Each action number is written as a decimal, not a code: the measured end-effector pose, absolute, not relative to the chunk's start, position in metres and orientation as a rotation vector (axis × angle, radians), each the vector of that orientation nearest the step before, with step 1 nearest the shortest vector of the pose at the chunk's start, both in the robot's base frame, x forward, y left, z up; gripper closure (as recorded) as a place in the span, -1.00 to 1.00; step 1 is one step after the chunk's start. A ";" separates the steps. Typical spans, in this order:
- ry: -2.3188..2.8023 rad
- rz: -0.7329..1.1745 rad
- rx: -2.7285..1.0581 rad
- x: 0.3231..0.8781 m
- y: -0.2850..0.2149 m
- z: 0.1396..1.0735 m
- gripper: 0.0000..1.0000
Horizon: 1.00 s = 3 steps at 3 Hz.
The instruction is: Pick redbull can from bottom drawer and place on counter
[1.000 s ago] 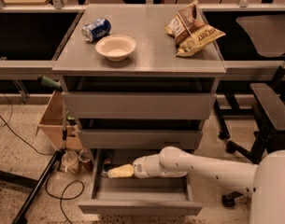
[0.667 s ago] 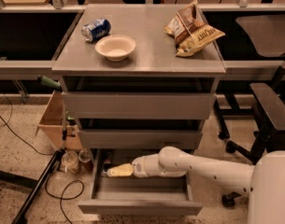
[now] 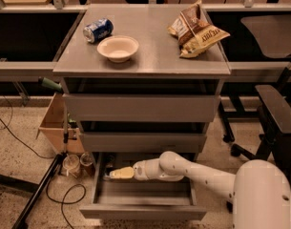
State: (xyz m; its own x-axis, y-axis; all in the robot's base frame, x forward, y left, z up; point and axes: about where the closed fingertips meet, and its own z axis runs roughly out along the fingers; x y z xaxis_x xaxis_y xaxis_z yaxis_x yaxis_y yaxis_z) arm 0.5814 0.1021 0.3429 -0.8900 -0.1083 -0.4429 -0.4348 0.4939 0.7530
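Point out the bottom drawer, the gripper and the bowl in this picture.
bottom drawer (image 3: pixel 145 212): camera view, on its front wall.
gripper (image 3: pixel 112 174): camera view, on its tip, inside the bottom drawer near the left wall.
bowl (image 3: pixel 118 49): camera view, on its inner hollow.

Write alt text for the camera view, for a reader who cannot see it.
A white robot arm reaches into the open bottom drawer of a grey cabinet, its gripper near the drawer's left wall. On the counter above are a blue can on its side, a pale bowl and snack bags.
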 end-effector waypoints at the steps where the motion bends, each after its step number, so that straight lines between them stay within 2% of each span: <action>1: 2.416 1.365 -0.395 0.599 0.110 0.297 -1.00; 3: 2.402 1.372 -0.344 0.614 0.160 0.232 -1.00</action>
State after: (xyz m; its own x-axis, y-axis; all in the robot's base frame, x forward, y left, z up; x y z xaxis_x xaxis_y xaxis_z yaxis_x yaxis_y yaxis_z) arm 0.6138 0.1605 0.2317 -0.9082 -0.0354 -0.4170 -0.3771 0.5011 0.7789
